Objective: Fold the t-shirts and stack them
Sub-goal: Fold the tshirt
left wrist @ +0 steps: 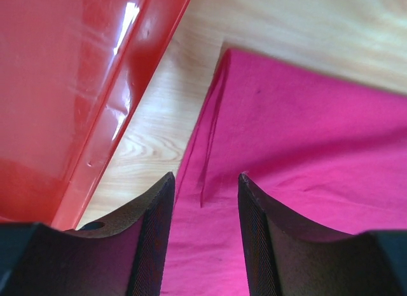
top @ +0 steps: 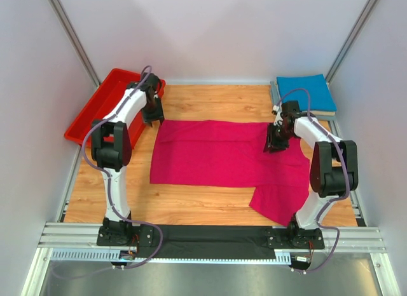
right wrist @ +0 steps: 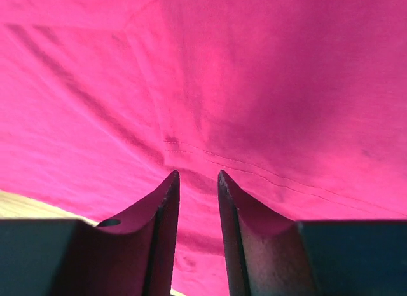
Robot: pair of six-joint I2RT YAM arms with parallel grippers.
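Note:
A large magenta-pink t-shirt (top: pixel 216 153) lies spread on the wooden table, with a sleeve or flap reaching toward the near right. My left gripper (top: pixel 152 117) hovers at its far left corner. In the left wrist view this gripper (left wrist: pixel 205 176) is open above the shirt's hemmed edge (left wrist: pixel 305 137), with nothing between the fingers. My right gripper (top: pixel 273 143) is low over the right part of the shirt. The right wrist view shows it (right wrist: pixel 198 173) slightly open over a stitched seam of the cloth (right wrist: pixel 254 74), holding nothing. A bright blue t-shirt (top: pixel 305 93) lies folded flat at the back right.
A red plastic bin (top: pixel 95 108) stands along the left edge, its wall (left wrist: pixel 63 86) close beside my left gripper. Bare wood (top: pixel 210 102) shows behind the magenta shirt and in front of it. White walls close in both sides.

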